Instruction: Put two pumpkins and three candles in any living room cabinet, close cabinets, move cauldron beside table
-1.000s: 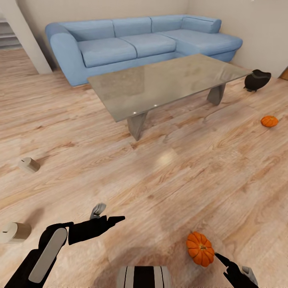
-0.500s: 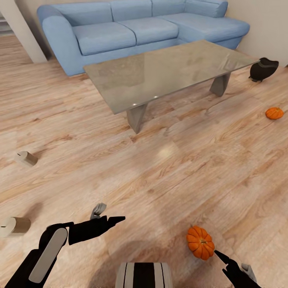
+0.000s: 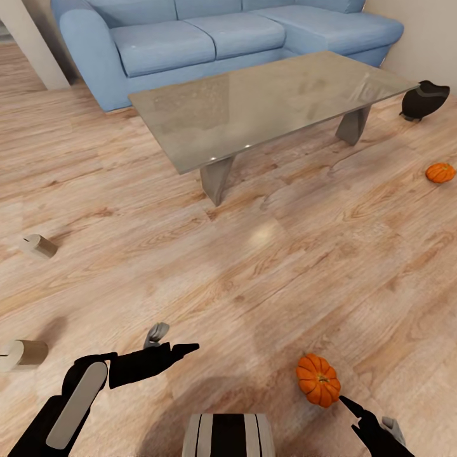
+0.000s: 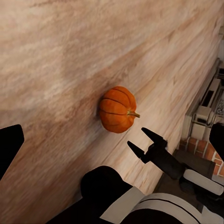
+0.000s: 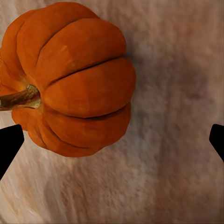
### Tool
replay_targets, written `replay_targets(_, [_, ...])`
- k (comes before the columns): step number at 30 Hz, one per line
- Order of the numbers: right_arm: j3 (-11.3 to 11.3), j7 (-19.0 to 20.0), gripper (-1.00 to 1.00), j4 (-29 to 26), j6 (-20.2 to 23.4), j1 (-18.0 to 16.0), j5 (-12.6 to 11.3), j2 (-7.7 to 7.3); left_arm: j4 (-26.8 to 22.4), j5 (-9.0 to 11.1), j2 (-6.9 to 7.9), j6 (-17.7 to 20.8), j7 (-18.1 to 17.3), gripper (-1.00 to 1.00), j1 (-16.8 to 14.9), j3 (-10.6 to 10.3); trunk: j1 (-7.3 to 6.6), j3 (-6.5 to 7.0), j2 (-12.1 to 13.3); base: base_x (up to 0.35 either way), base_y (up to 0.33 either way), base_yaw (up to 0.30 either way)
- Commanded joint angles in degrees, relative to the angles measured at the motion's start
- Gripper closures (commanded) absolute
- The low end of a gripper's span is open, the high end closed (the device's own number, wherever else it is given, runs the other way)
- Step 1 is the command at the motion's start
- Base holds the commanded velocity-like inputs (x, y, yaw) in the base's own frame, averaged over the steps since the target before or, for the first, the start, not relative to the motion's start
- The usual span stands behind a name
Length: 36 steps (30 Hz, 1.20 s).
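Observation:
A ribbed orange pumpkin (image 3: 317, 379) with a yellowish stem lies on the wood floor just ahead of my right gripper (image 3: 371, 416). That gripper is open, and in the right wrist view the pumpkin (image 5: 70, 79) sits a little beyond its fingertips and toward one of them, untouched. My left gripper (image 3: 172, 339) hovers open and empty over the floor. The left wrist view takes in the same pumpkin (image 4: 116, 108) and the right gripper (image 4: 138, 138). A second pumpkin (image 3: 440, 172) lies at the far right, near the black cauldron (image 3: 425, 99). Two candles (image 3: 39, 245) (image 3: 22, 354) stand upright at the left. The cabinet is out of view.
The grey coffee table (image 3: 273, 101) stands mid-room on angled legs, with the blue corner sofa (image 3: 190, 38) behind it. A pale wall corner (image 3: 32, 38) rises at the far left. Open wood floor spreads between me and the table.
The whole picture has shifted, so the camera has moved: table and sofa sit higher and closer. Both arms keep their pose and both grippers stay open. Nothing was taken hold of.

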Motion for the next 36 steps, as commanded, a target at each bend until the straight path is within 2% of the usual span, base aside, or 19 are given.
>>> replay_targets(1, [-0.2,0.1,-1.00,0.0,0.6,0.0,-0.2,-0.04,0.0,-0.4,0.03,0.1,-0.4,-1.00,0.0,0.0,-0.01,-0.03,0.0,0.000,0.000,0.000])
replay_targets(8, [-0.2,0.0,-1.00,0.0,0.5,0.0,-0.2,-0.04,0.0,0.0,0.08,0.1,-0.5,-1.00,0.0,0.0,-0.01,-0.03,0.0,0.003,0.000,0.000])
replay_targets(17, [-0.2,0.0,-1.00,0.0,0.5,0.0,-0.2,0.02,0.0,0.3,0.10,0.1,-0.5,-1.00,0.0,0.0,-0.01,-0.03,0.0,0.148,0.000,0.000])
replay_targets(36, [-0.1,-0.1,-1.00,0.0,0.3,0.0,-0.2,0.02,0.0,0.4,0.11,0.1,-0.5,-1.00,0.0,0.0,0.02,-0.25,0.0,0.003,0.000,0.000])
